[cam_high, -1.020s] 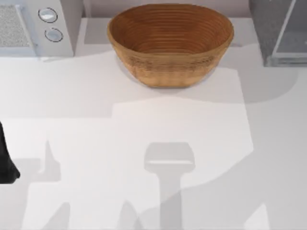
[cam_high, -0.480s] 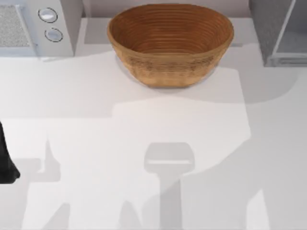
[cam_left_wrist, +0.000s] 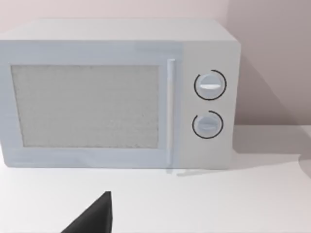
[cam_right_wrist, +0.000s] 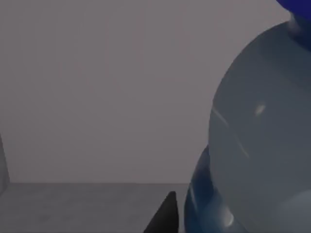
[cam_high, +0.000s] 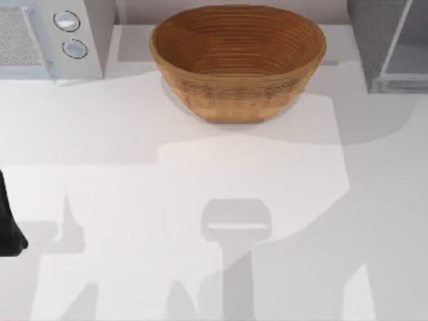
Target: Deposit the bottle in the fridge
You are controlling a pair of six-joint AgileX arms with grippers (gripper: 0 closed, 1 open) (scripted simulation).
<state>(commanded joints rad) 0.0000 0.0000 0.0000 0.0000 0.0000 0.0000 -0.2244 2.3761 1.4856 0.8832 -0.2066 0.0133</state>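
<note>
The bottle [cam_right_wrist: 262,145] is clear, with a bright-blue cap [cam_right_wrist: 296,7], and looms close in the right wrist view. My right gripper [cam_right_wrist: 228,216] is shut on it, and one dark fingertip [cam_right_wrist: 166,211] lies against its side. Behind the bottle are a flat grey wall [cam_right_wrist: 97,87] and a grey floor [cam_right_wrist: 73,204], the inside of the fridge. In the top view the fridge [cam_high: 374,40] stands at the back right corner with its paler door panel [cam_high: 411,50]. My left gripper [cam_high: 10,234] is parked at the table's left edge, open.
A large woven basket [cam_high: 237,60] stands at the back middle of the table. A white microwave [cam_high: 50,37] with two round knobs fills the back left corner and faces the left wrist camera [cam_left_wrist: 116,97]. The white tabletop [cam_high: 214,200] stretches across the front.
In the top view the patch behind the fridge's door panel has gone from dark and speckled to paler. The left arm, basket and microwave have not moved.
</note>
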